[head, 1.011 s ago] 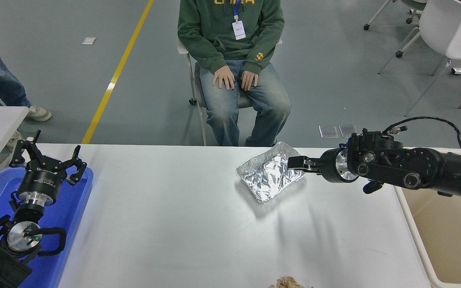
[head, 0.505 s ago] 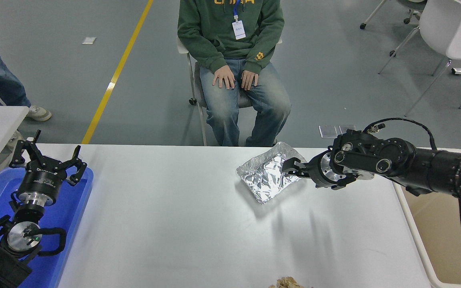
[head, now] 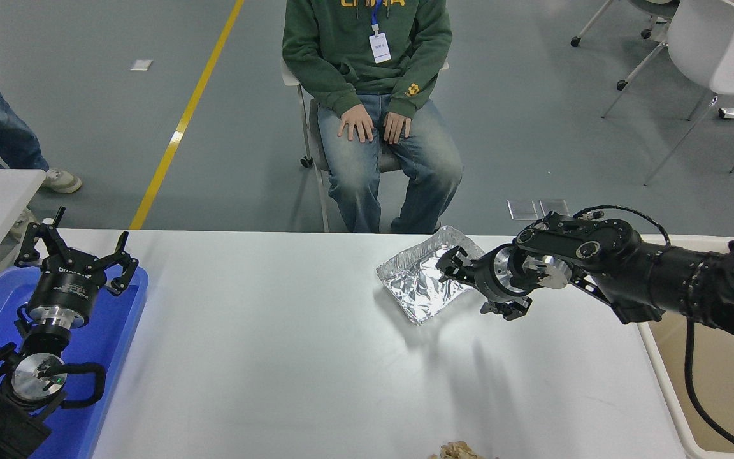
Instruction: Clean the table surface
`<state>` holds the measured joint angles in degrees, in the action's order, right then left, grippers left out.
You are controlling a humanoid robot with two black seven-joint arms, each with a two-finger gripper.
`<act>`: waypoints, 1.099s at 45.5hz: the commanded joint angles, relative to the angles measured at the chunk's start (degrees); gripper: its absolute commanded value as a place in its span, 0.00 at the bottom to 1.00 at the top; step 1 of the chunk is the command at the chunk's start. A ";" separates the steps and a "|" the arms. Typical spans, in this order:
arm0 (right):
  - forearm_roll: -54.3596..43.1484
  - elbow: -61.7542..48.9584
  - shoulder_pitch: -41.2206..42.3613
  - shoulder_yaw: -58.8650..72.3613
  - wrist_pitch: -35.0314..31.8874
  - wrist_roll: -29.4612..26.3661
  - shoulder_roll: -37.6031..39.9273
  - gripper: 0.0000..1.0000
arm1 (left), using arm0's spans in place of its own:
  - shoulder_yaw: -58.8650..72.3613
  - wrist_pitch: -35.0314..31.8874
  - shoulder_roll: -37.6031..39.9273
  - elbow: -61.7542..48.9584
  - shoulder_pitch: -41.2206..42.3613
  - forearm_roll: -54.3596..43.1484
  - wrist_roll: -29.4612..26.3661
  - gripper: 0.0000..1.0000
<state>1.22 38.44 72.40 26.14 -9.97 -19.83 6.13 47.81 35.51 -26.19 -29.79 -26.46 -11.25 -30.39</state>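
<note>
The right claw (head: 453, 264) hovers with its fingers spread over the right rim of the foil tray (head: 421, 280), which sits just right of the middle of the white worktop (head: 265, 344). The step looks like grasping; next it must close on that rim and carry the tray to the bin (head: 711, 357).

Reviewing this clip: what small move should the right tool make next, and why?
Probably ease the right tool down onto the foil tray's right rim and close. It sits open over that edge without a clear grip, the tray lies on the table surface, and the beige bin waits at right.
</note>
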 commanded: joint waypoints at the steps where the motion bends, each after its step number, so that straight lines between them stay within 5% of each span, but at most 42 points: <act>1: 2.38 -4.34 -1.48 -0.04 0.21 -0.38 -2.87 0.90 | 0.00 0.00 0.00 0.00 0.00 0.00 -0.02 1.00; 50: 1.15 -19.37 -7.10 -3.11 1.00 -0.12 -6.13 0.83 | 0.00 0.00 0.00 0.00 0.00 0.00 -0.02 1.00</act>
<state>2.71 23.17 66.28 23.83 -8.92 -20.17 0.07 47.81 35.51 -26.19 -29.80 -26.45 -11.25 -30.41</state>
